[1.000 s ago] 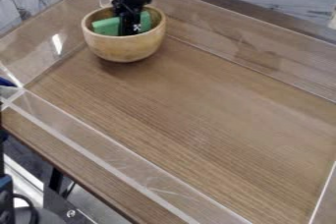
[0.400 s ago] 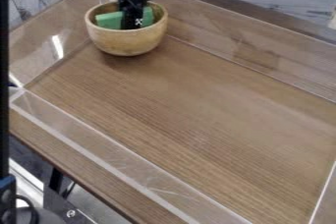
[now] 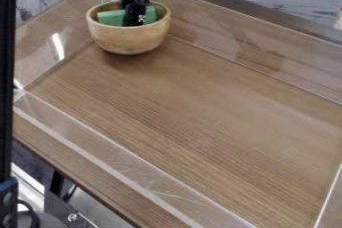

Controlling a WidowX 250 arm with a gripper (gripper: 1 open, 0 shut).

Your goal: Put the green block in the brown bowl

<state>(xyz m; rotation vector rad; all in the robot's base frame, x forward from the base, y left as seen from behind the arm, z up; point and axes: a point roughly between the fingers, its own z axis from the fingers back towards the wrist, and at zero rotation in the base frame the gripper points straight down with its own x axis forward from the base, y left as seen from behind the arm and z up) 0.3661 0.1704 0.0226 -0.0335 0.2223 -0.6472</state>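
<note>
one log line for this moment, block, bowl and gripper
gripper: shut on green block | green block: inside brown bowl | brown bowl: far left of wooden tray | release: not yet

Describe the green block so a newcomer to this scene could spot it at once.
Start at the wooden tabletop edged by clear plastic walls, and look to its far left corner, where a round light-brown wooden bowl stands. Inside that bowl, under the black gripper reaching down from above, lies the small mint-green rectangular block. It is the only green thing on the table.
</note>
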